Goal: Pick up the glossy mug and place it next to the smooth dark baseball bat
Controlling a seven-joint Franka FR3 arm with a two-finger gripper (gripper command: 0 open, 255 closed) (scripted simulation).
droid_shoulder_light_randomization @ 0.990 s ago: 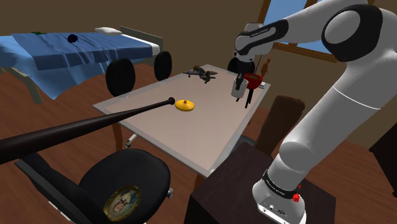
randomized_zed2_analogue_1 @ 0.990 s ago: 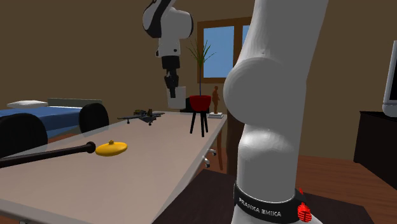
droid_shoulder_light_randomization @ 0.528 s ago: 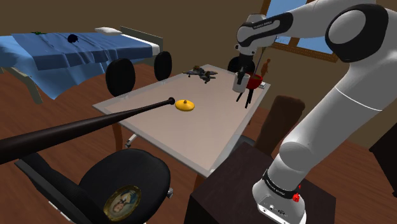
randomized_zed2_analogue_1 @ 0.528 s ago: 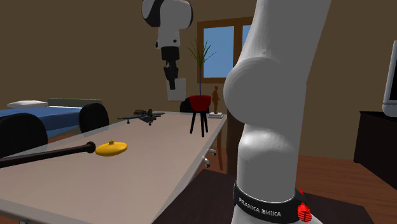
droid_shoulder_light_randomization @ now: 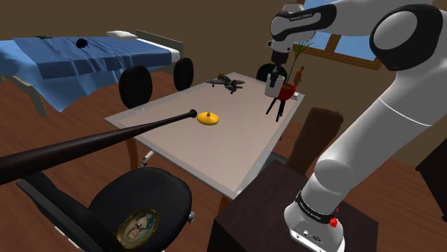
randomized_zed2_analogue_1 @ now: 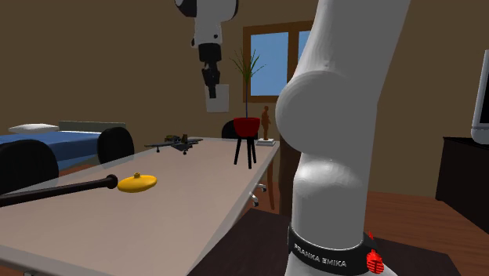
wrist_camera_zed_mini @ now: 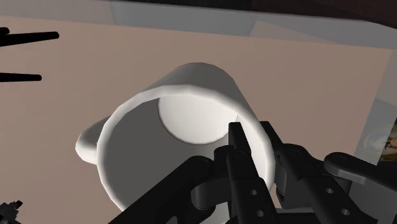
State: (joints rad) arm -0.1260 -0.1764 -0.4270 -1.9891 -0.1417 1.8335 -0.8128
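Note:
A plain white mug (droid_shoulder_light_randomization: 273, 88) hangs high above the far side of the pale table (droid_shoulder_light_randomization: 215, 147), with my gripper (droid_shoulder_light_randomization: 274, 72) shut on its rim. In the wrist view one finger sits inside the mug (wrist_camera_zed_mini: 184, 121) and the other outside its wall, where my gripper (wrist_camera_zed_mini: 257, 145) clasps it; the handle points away from the fingers. In the second exterior view the mug (randomized_zed2_analogue_1: 217, 99) hangs under the gripper (randomized_zed2_analogue_1: 210, 80). The dark baseball bat (droid_shoulder_light_randomization: 107, 136) lies across the table's near left corner and overhangs it, its knob end near a yellow object. The bat (randomized_zed2_analogue_1: 55, 190) also crosses the second exterior view's left.
A yellow object (droid_shoulder_light_randomization: 208, 118) lies at the bat's end. A red pot on a black tripod stand (droid_shoulder_light_randomization: 285, 93) stands beside the mug, off to its right. A dark toy (droid_shoulder_light_randomization: 228, 82) lies at the far edge. Black chairs (droid_shoulder_light_randomization: 147, 207) surround the table; a blue bed (droid_shoulder_light_randomization: 71, 61) stands behind.
The gripper has risen with the mug, lifting it higher beside the red pot.

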